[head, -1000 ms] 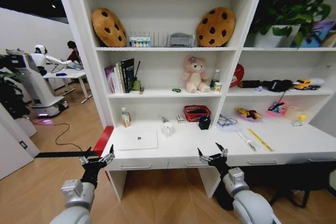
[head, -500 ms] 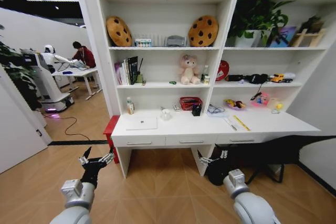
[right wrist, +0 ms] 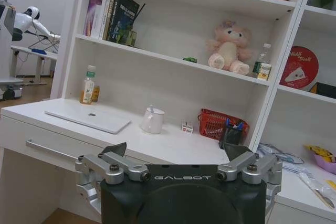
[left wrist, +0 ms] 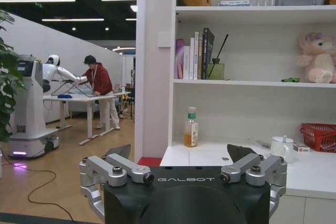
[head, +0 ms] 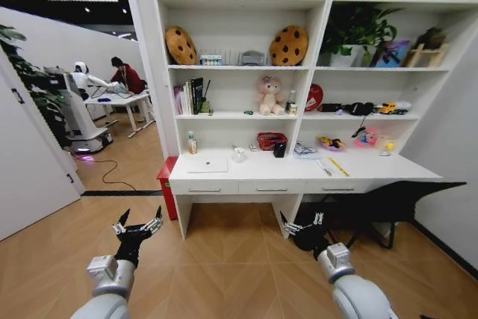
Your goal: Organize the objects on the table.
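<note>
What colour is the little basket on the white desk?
Red. The small mesh basket on the white desk shows best in the right wrist view.

The long white table (head: 299, 175) stands under the shelves, with four shallow drawers. On its left part lies the closed silver laptop (head: 207, 164), flat; the white mug (head: 238, 155) stands upright beside it. The yellow ruler (head: 338, 166) lies flat toward the right.

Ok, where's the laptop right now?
In the head view the laptop lies closed on the desk's left end, between the bottle and the white mug.
</note>
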{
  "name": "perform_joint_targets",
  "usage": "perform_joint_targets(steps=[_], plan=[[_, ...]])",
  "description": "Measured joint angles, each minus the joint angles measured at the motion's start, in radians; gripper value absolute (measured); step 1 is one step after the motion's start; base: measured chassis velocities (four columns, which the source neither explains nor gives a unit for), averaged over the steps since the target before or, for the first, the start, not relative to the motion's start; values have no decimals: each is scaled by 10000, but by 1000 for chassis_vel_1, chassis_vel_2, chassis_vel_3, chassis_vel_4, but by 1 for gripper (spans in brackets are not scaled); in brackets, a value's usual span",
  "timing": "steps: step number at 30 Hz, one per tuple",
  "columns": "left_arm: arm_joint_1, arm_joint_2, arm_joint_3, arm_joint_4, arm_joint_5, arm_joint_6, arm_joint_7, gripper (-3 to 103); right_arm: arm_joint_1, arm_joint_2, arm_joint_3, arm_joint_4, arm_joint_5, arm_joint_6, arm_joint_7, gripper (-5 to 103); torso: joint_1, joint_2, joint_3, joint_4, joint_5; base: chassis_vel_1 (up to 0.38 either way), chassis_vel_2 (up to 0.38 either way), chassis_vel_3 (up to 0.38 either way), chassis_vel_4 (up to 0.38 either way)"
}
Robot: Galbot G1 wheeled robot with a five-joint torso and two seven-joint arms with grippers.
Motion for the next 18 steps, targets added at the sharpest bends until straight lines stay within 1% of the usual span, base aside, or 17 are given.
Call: perform_joint_targets(steps=[1,2,4,5,6,7,10,12,18], plan=[[0,0,-1,-1,0,0,0,100,-5,12,0,0,-9,6,0,100,-3,1,-1,-2,21,-52,-39,-13,-7],[1,0,-1,-2,0,0,1,100,-22,29,0,0,-13,7,0,100,-9,4,-3,-1,31,0,0,0,0],[2,0,0,-2,0,0,2,100,-32,47,0,2,-20,8,0,100,-14,6,-5,-2,24,5,-28,-4,10],[3,0,-1,-1,0,0,2,100,-40,70,-6,8,-24,10,0,100,-18,9,-6,1,9,28,-55,-8,29],[4,-1,-1,-2,0,0,2,100,-47,93,-14,11,-29,11,-2,100,-20,11,-7,2,13,0,0,0,0],[4,0,-3,-3,0,0,2,100,-52,118,-27,11,-39,13,-7,100,-20,12,-7,5,26,61,-13,-51,-1],[3,0,-3,-1,0,1,1,100,-70,150,-35,10,-74,26,-14,100,-17,10,-6,3,11,21,4,-34,-1],[2,0,-3,-2,0,1,2,100,-85,156,-39,10,-81,30,-17,100,-16,10,-6,2,20,0,0,0,0],[2,-1,-3,-2,0,2,2,100,-110,130,-37,10,-82,33,-18,100,-16,9,-5,2,19,0,0,0,0]])
